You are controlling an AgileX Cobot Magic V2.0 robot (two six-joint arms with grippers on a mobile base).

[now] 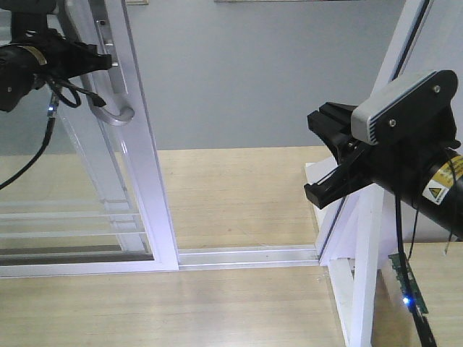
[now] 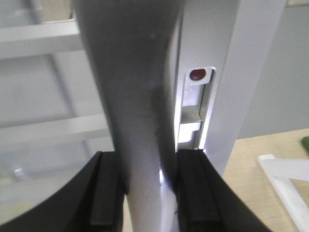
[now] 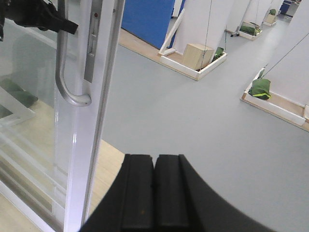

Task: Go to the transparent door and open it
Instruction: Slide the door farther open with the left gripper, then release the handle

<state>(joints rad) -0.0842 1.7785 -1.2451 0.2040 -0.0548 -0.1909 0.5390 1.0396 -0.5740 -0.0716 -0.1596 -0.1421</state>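
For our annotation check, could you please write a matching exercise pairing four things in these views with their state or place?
Column one:
1. left gripper
2. right gripper
3. transparent door
4. floor track

Column two:
A. shut on nothing, away from the door
B. slid aside, leaving the doorway open
C. shut on the door's pull handle
D. lying bare across the open doorway

Pairs: 1-C, 2-A, 3-B, 4-D
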